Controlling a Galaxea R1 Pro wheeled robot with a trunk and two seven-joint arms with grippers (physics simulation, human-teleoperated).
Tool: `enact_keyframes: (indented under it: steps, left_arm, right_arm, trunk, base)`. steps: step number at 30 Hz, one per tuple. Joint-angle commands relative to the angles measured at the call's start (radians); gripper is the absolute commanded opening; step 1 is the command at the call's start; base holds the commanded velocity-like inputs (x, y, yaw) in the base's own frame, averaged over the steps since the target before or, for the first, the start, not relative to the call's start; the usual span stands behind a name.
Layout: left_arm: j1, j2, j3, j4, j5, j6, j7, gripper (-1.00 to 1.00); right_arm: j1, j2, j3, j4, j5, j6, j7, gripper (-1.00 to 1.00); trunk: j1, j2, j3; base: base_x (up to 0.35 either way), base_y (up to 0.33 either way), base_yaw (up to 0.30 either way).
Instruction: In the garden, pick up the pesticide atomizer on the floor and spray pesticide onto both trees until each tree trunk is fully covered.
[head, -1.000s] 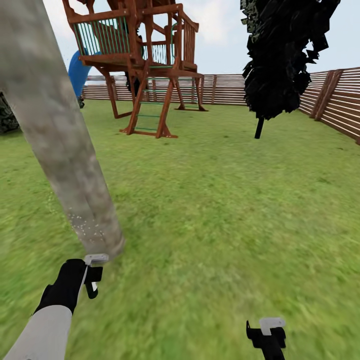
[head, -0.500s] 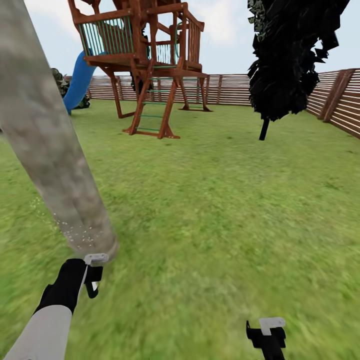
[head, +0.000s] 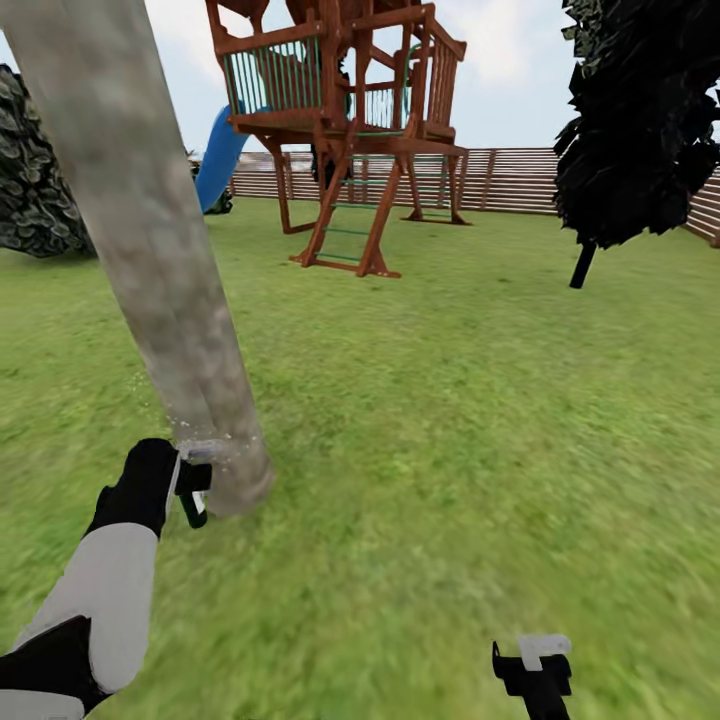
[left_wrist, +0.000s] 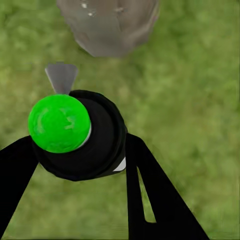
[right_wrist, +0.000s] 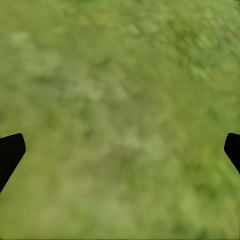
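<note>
The spraying step is in hand, by the look of it: the left hand (head: 190, 490) is closed around the pesticide atomizer (left_wrist: 80, 135), its two black fingers (left_wrist: 150, 195) pressed on either side of the dark round body with the green cap, and the grey nozzle points at the foot of the tree trunk (head: 160, 250). In the head view the sprayer sits low at the near left, just beside the base of the trunk, and small pale specks lie on the bark right above it, which I take to be spray landing there. The trunk rises tall and tilted across the left of the view, and most of its mottled bark above the specks looks bare, so I judge this tree far from covered. The right hand (head: 532, 668) hangs at the near right over the grass floor (head: 450, 450), fingers spread wide and holding nothing. The next move probably calls for lifting the nozzle up along the trunk and working round it, keeping close aim, before seeking the second tree; the dark narrow tree (head: 640, 120) at the far right is not one to spray.
</note>
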Motion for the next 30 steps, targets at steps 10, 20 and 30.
enact_keyframes:
  steps: [10,20,30]
  left_arm:
    - [-0.029,0.036,-0.135,-0.005,0.008,0.012,-0.014,-1.00]
    - [-0.013,0.084,-0.080,-0.005,0.012,0.022,-0.013,-1.00]
    - [-0.020,0.070,-0.080,-0.005,0.012,0.022,-0.012,-1.00]
  right_arm:
    - [0.000,0.000,0.007,0.000,-0.009,-0.002,-0.003,1.00]
    - [0.000,0.000,0.009,0.000,-0.009,-0.002,-0.002,1.00]
    - [0.000,0.000,0.009,0.000,-0.009,-0.002,-0.002,1.00]
  trunk:
    - [0.000,0.000,-0.001]
    - [0.000,0.000,-0.001]
    - [0.000,0.000,-0.001]
  base:
    - [0.000,0.000,0.035]
    - [0.069,-0.097,0.083]
    - [0.080,-0.253,0.002]
